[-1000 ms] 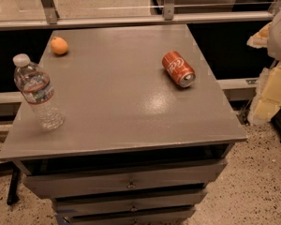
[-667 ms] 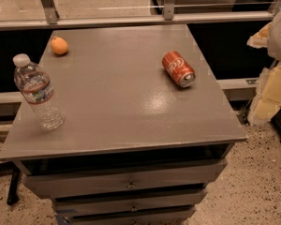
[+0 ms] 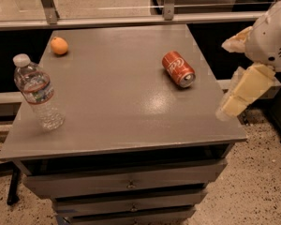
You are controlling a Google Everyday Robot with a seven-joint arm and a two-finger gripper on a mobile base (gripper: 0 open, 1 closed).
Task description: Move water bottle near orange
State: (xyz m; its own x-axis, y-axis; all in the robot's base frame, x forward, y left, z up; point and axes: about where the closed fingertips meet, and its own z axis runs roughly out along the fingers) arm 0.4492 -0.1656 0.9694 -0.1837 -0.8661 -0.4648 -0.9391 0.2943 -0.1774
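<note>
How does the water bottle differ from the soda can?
The water bottle stands upright at the front left; the soda can lies on its side. The bottle is clear, the can red. Both rest on the table; the end effector hangs beyond its right edge.

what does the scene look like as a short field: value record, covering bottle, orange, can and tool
surface: grey table
water bottle: upright, front left corner
orange: back left, apart from the bottle
soda can: red, lying on its side, right of centre
tool: off the table's right edge, touching nothing
task state: bottle not yet near the orange
</note>
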